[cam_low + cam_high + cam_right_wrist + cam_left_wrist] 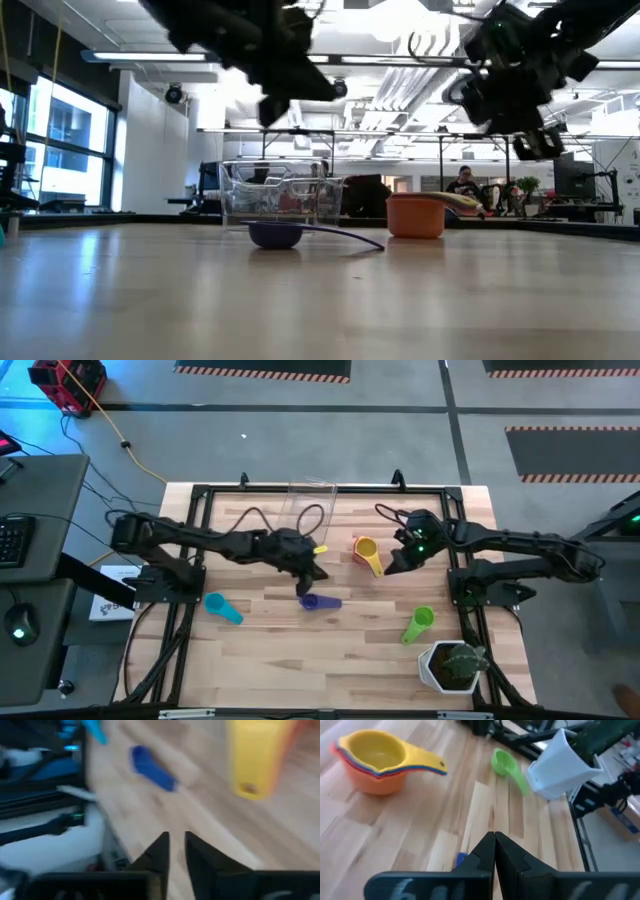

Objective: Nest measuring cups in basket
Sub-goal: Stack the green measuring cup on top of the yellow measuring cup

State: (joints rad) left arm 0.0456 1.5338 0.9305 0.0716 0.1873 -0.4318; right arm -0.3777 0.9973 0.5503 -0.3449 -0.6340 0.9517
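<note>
A stack of nested cups (366, 551), yellow on the inside and orange on the outside (374, 761), stands on its base in the table's middle, outside the basket. A purple cup (320, 601) (275, 235) lies on the wood near it. A teal cup (222, 608) lies to the left and a green cup (418, 624) to the right. The clear basket (312, 498) (280, 195) stands at the far edge. My left gripper (306, 576) (495, 842) hangs shut high above the table. My right gripper (396, 564) (176, 840) hovers right of the stack, its fingers a narrow gap apart, holding nothing.
A white pot with a green plant (455, 665) (562, 765) stands at the near right corner, close to the green cup. Black frame rails border the table's left and right sides. Bare wood lies along the near edge between the teal and green cups.
</note>
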